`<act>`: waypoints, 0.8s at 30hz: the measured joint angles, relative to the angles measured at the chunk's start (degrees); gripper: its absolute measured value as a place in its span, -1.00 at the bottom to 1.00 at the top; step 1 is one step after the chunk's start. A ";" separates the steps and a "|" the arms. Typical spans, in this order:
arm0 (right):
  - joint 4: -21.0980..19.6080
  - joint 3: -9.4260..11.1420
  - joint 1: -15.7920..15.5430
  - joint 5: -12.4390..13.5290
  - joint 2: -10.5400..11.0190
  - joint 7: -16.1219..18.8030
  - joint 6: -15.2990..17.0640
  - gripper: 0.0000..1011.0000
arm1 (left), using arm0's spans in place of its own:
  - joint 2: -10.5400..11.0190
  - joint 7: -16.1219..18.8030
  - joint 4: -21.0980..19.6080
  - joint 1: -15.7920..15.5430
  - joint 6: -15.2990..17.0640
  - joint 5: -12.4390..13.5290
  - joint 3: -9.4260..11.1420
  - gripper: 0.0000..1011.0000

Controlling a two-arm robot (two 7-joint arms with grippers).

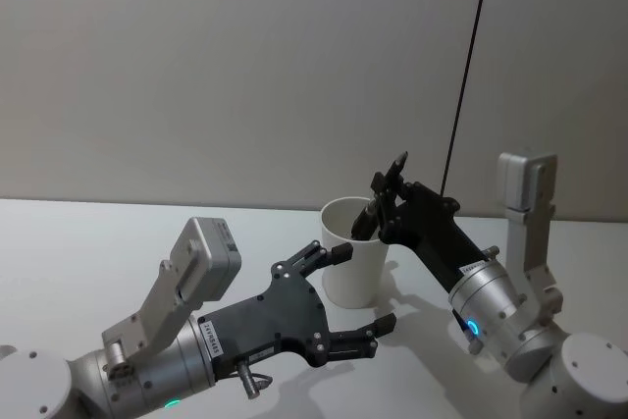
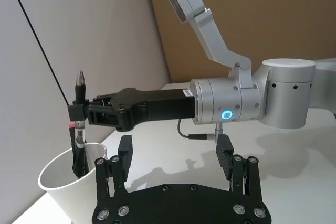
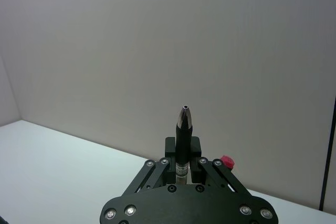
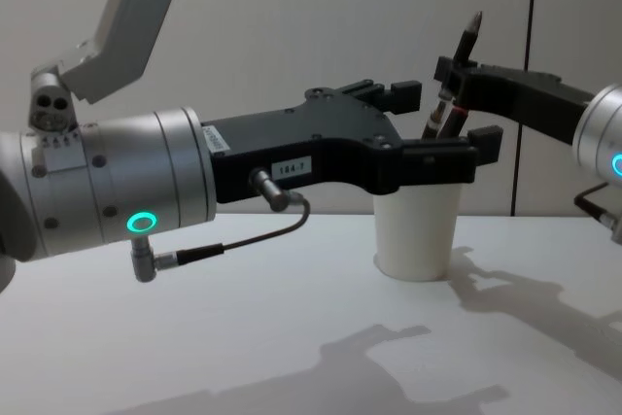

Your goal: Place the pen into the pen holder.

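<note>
In the head view the left gripper (image 1: 358, 289) reaches in from the lower left of the frame, its dark fingers (image 1: 339, 253) spread wide with nothing between them, one finger near the pen holder's rim and the other low beside its base — the two stand on the near side of the cup, and whether either touches it cannot be told. The pen holder (image 1: 351, 262), a plain white paper cup, stands upright on the white table (image 1: 78, 242) just right of the frame's centre. Right of it, the right gripper (image 1: 385, 205) comes in from the lower right and sits above the cup's far rim, clamped on the pen (image 1: 381, 201). The pen is dark, tilted a little, its pointed tip up and its lower end down inside the cup's mouth. In the left wrist view the left gripper's spread fingers (image 2: 118, 157) fill the lower middle of the frame, the cup (image 2: 58, 182) sits at the lower left, and the pen (image 2: 79, 124) stands nearly upright with its bottom end below the rim, pinched by the right gripper (image 2: 79, 115) — the arm stretches off to the right edge. The right wrist view has the pen (image 3: 183, 140) at lower centre, tip upward, held between the narrow fingers (image 3: 197, 148). In the chest view the left gripper (image 4: 437, 128) crosses the frame's middle in front of the cup (image 4: 418, 225), with the pen (image 4: 455, 94) slanting above it at upper right.
</note>
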 joint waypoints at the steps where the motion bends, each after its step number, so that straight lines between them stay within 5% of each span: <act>1: -0.01 -0.04 -0.05 -0.22 -0.02 -0.16 0.07 -0.71 | 0.00 0.00 0.00 0.00 0.00 0.00 0.00 0.98; 11: -0.19 -0.39 -0.54 -2.02 -0.23 -1.62 0.77 -0.65 | 0.00 0.00 0.00 0.00 0.00 0.00 0.00 0.98; 24: -0.27 -0.52 -0.78 -2.88 -0.31 -2.27 1.11 0.14 | 0.00 0.00 0.00 0.00 0.00 0.00 0.00 0.98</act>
